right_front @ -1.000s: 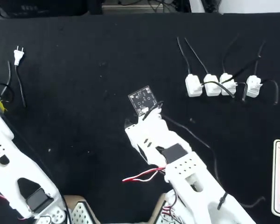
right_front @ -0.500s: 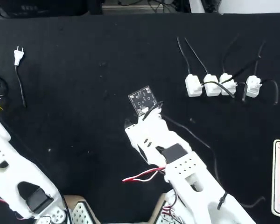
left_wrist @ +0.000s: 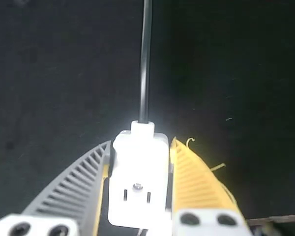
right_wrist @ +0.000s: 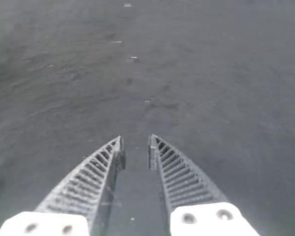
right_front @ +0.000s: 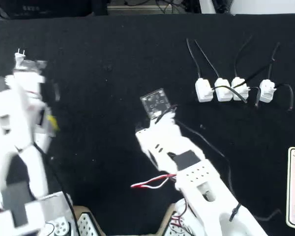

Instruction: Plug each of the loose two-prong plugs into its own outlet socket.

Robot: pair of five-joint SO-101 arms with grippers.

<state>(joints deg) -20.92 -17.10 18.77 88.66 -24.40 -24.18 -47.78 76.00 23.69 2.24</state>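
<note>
Black cloth covers the table [right_front: 98,73], and both arms are over it. The left tool [left_wrist: 140,147] is closed tight on a white socket [left_wrist: 137,167]. The side of the socket with the two slots faces back toward the arm. Its black cord [left_wrist: 146,59] runs straight out past the tips of the tool.

One loose white plug [right_front: 19,55] lies on the table just in front of the left tool. Its two prongs point away from the tool, not toward the socket. The left arm is much nearer to this plug than the right arm is.

I think the next move depends on this: the prongs and the slots do not face each other yet. One of them may need to turn around before they can meet.

The right tool [right_wrist: 135,145] is near the middle of the table. It is almost closed, with a thin gap and nothing in it. Four white blocks with cords [right_front: 235,90] sit in a row well off to its side. The loose plug is far off on its other side.
</note>
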